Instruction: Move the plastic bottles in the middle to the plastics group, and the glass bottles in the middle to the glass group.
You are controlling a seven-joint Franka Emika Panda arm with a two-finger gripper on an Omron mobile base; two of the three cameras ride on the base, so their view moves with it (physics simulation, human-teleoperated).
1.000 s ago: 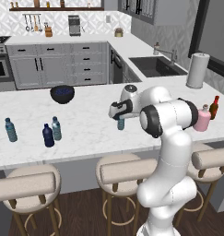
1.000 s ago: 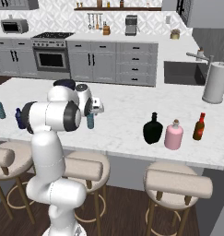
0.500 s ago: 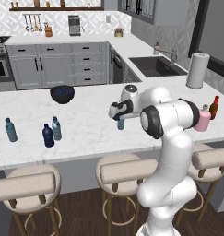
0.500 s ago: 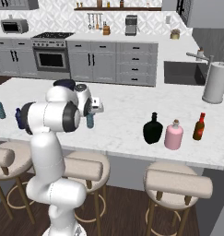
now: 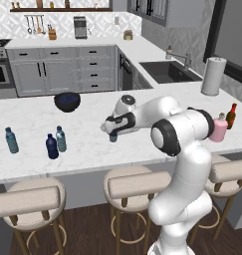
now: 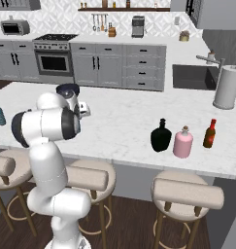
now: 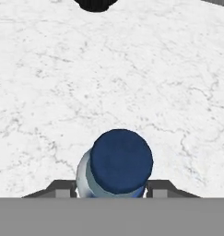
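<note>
Marble counter (image 7: 132,69), blue-capped translucent plastic bottle (image 7: 117,163) between pincer (image 5: 113,133) fingers

Blue-capped pale bottle (image 7: 114,166), white grey-veined counter (image 7: 132,69).

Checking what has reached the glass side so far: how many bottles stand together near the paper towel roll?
3. In the right base view, a black flask, then a pink bottle, then a dark red-brown bottle nearest the paper towel roll. None looks hidden there.
</note>
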